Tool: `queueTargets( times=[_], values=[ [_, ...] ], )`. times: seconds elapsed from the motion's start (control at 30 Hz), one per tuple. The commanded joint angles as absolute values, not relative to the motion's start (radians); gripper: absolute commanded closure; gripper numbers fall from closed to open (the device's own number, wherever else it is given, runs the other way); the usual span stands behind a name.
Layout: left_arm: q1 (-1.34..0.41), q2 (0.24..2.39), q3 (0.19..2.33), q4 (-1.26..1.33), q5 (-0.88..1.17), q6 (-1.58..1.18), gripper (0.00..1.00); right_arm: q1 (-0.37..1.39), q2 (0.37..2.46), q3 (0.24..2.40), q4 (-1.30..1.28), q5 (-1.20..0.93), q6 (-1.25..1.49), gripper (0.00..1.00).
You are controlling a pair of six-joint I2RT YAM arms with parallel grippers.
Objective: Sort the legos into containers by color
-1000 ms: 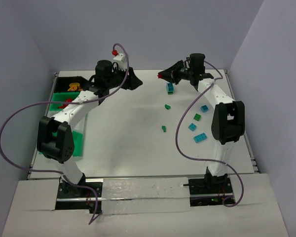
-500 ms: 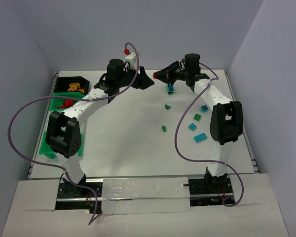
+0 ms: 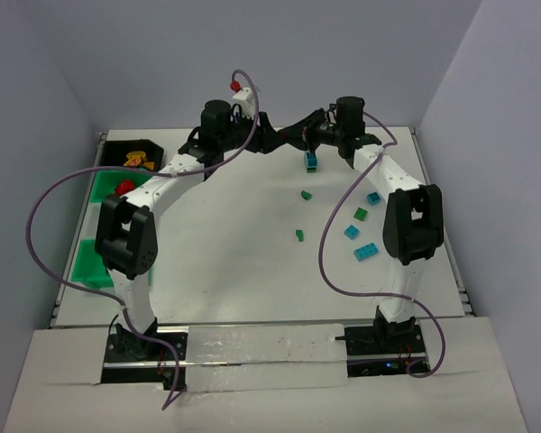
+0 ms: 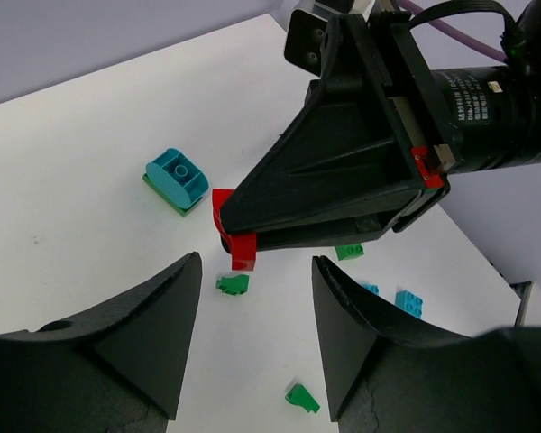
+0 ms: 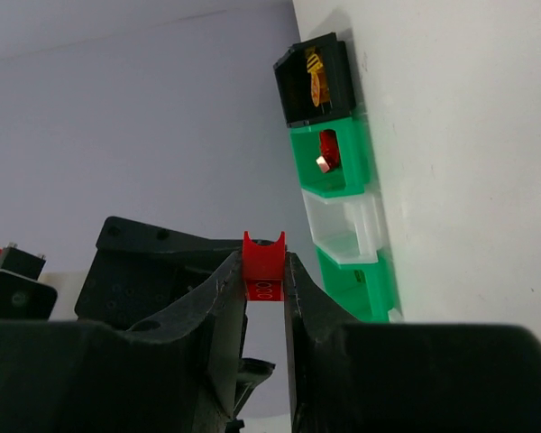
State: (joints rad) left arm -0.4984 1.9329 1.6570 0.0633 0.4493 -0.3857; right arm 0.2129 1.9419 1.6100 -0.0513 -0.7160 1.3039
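**Left arm swings in to meet the held red brick**

Over the last second the left arm has swung rightward along the back of the counter point(image 3: 234, 262), away from the bins at the left edge. The right arm has edged slightly left to meet it. The left end effector point(image 4: 255, 290) now faces the right end effector point(image 5: 264, 275) at close range.

The right end effector's fingers are clamped on a red brick point(image 4: 243, 251), holding it in the air above the rear middle of the counter. The left end effector's fingers stand apart with nothing between them. The brick is just ahead of that gap and touches neither finger.

A teal brick point(image 4: 176, 173) stacked on a green one sits on the counter below, where it was. At the left edge, the black bin point(image 5: 288, 86) holds yellow-orange bricks point(image 5: 314, 77). The green bin point(image 5: 356, 171) beside it holds a red piece point(image 5: 325, 155).
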Motion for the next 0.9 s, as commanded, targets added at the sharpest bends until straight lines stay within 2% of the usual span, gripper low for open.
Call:
queueTargets(
  times=[0.0,0.13,0.3,0.57,0.87],
  values=[
    [-0.502,1.953,1.716,0.1,0.426,-0.383,0.4,0.229,1.874,1.624,0.029,-0.746,1.311,1.0],
    [-0.503,1.963,1.721,0.102,0.41,-0.368,0.44,0.232,1.871,1.629,0.025,-0.749,1.306,1.0],
    [-0.503,1.973,1.725,0.117,0.396,-0.375,0.54,0.236,1.878,1.64,0.027,-0.758,1.305,1.0],
    [-0.499,1.976,1.737,0.141,0.409,-0.391,0.52,0.238,1.888,1.651,0.011,-0.759,1.298,1.0],
    [-0.477,1.979,1.751,0.151,0.429,-0.409,0.56,0.238,1.896,1.66,0.011,-0.766,1.29,1.0]
  ],
)
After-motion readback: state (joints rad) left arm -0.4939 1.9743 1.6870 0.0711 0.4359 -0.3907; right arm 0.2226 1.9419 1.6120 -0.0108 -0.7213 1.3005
